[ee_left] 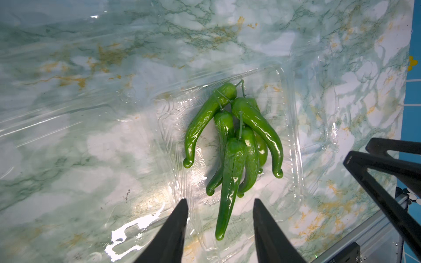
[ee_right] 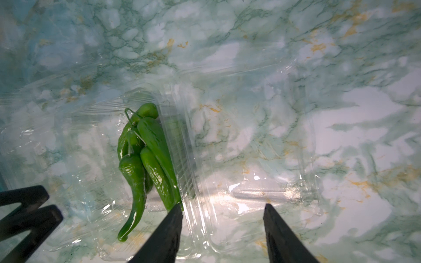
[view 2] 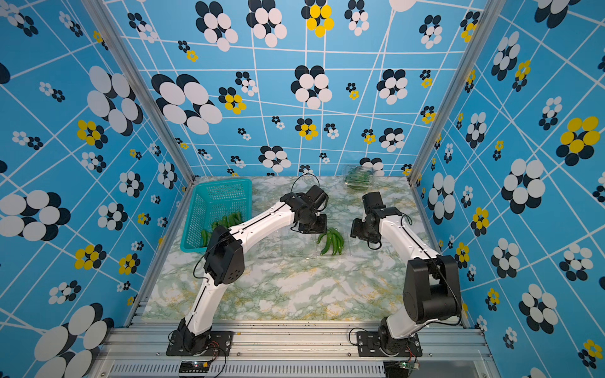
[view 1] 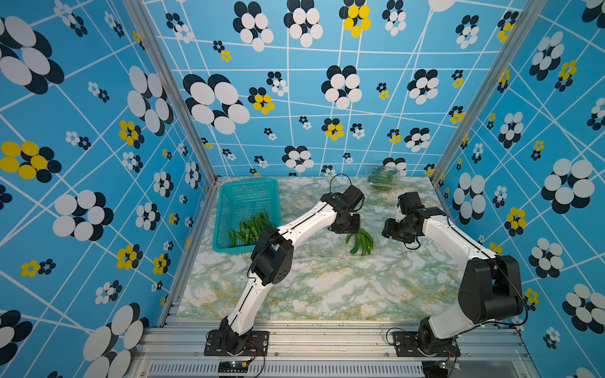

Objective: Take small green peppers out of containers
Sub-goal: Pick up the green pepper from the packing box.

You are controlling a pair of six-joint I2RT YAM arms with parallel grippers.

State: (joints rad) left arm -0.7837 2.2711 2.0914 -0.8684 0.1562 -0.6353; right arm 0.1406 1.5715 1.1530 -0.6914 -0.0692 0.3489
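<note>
A pepper bunch (view 1: 359, 241) lies in the open container (ee_left: 293, 127), a basket (view 1: 244, 196) to its left, a second container (view 1: 381, 178) behind.

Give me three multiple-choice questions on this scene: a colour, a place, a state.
1. The basket is:
A. red
B. teal
C. white

2. The bunch of peppers below the left gripper lies:
A. in the basket
B. in an open clear box
C. on the floor

3. The left gripper's jaws are:
A. shut on a pepper
B. shut on the box
C. open, gripping nothing

Answers:
1. B: its mesh walls are teal.
2. B: the left wrist view shows clear ribbed plastic under and around the bunch, with no lid over it.
3. C: its fingers stand apart, with one pepper tip lying loose between them.
</note>
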